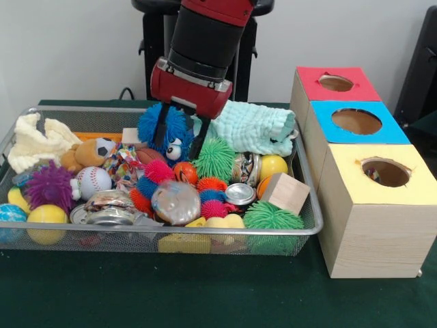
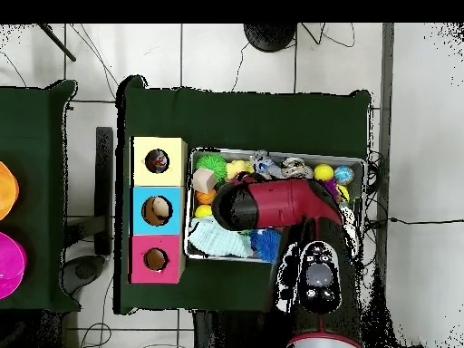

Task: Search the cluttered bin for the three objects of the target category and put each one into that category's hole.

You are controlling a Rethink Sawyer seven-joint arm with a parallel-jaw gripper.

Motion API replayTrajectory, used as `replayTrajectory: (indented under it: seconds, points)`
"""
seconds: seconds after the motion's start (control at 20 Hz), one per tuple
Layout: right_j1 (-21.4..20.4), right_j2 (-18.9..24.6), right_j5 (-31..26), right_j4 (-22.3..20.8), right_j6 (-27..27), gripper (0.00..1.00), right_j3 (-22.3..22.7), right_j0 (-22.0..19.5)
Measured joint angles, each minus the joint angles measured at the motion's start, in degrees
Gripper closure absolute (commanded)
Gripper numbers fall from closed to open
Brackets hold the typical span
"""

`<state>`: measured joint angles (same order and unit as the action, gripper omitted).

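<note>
The wire mesh bin sits on the green table, full of toys, balls, cans and cloths; it also shows in the overhead view. The yellow-topped box's round hole is to the bin's right, nearest the camera, and shows in the overhead view. My gripper is held above the bin's middle. It is open, with its fingers above and in front of a blue furry toy with eyes. In the overhead view the red arm hides the gripper.
The blue-topped box and the red-topped box stand behind the yellow one. A mint cloth lies right of the gripper. A green spiky ball, a wooden cube, a baseball and a purple spiky ball lie around it.
</note>
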<state>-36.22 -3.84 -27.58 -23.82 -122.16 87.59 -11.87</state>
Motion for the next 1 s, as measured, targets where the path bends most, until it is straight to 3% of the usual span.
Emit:
replayTrajectory:
  seconds: [0.2,0.4,1.0]
  points:
    - [-0.1,1.6,-7.4,3.7,0.0,0.00,1.0,-3.3]
    - [-0.1,2.3,-10.8,4.3,0.0,0.00,1.9,-4.6]
    - [0.7,3.1,-11.2,3.0,0.0,0.00,3.0,-5.6]
